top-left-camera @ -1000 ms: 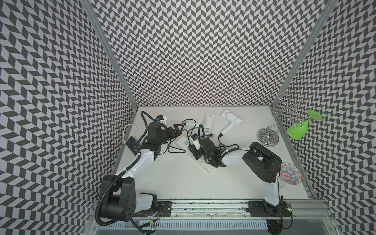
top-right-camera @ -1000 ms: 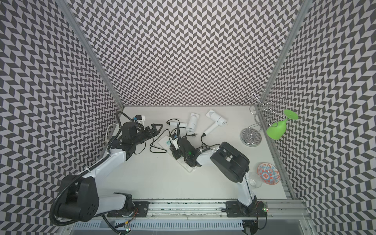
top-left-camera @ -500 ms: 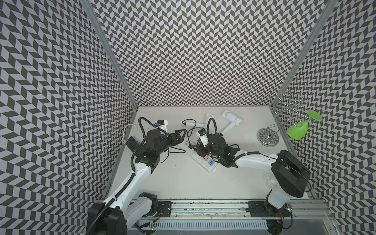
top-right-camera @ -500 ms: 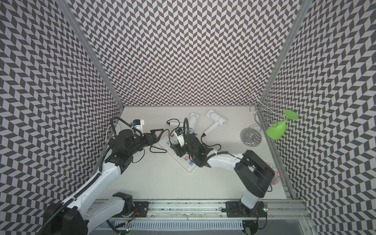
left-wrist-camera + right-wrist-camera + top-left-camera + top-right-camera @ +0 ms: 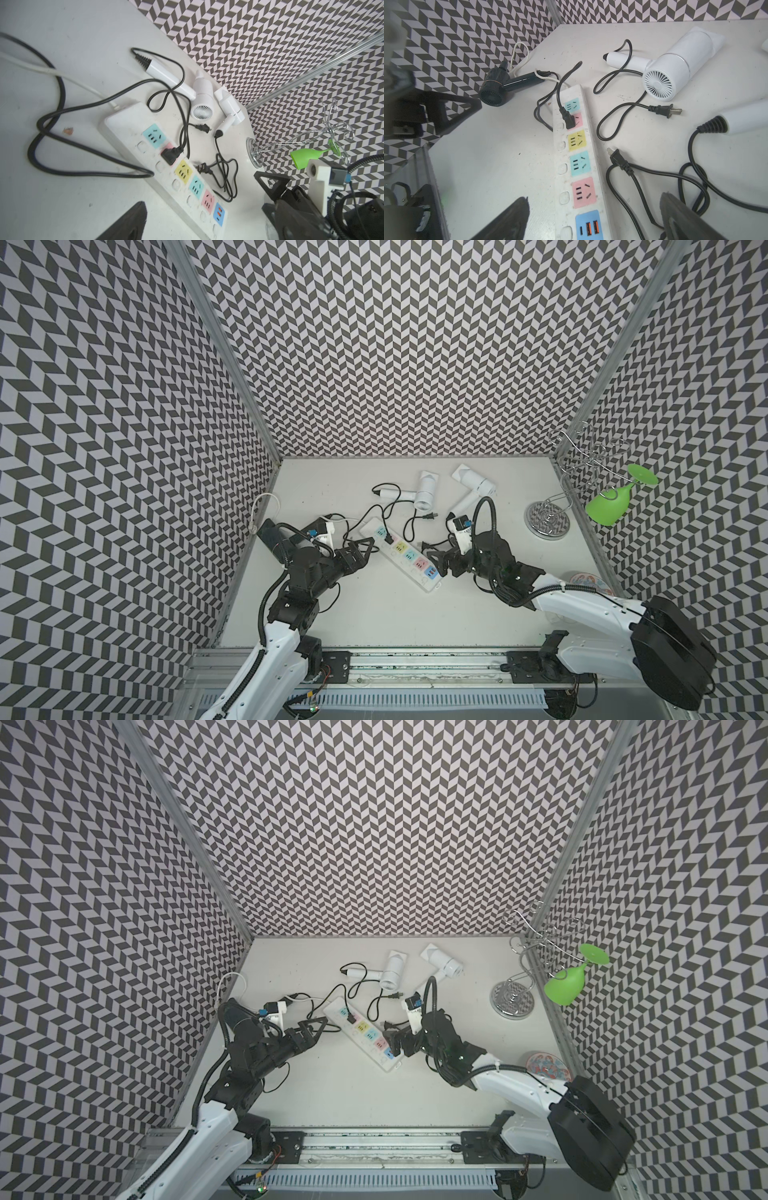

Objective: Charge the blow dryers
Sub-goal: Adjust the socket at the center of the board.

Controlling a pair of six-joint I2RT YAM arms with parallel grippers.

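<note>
Right wrist view shows the right gripper [image 5: 593, 197] with its fingers spread wide and nothing between them, poised at the blue-socket end of the power strip [image 5: 560, 158], which lies flat on the table [image 5: 498, 155]. One seated plug [image 5: 569, 121] occupies the pink socket second from the strip's far end; its cord appears to lead toward the dark blow dryer [image 5: 496, 91], lying beyond the strip by the wall. Two plugs lie loose on the table beside the strip: the nearer loose plug [image 5: 617, 159] next to a teal socket, closest to the right gripper, and the farther loose plug [image 5: 664, 111] near the fan end of a white blow dryer [image 5: 675, 68]. Only the handle of the second white blow dryer [image 5: 747, 118] shows here. In a top view the left gripper [image 5: 361, 552] is likewise spread and empty, near the strip's opposite end. The step in hand is judged to be taking up the nearer loose plug. Close on the moulded body across its flat sides, never on the cord or blades. Lift until the looped cord trails clear. Turn the blades to match the slots of a free socket, such as the yellow socket [image 5: 576, 141], then press straight down until the body meets the face. Steady the strip with the left gripper; being loose, it will likely slide under an off-centre push.
</note>
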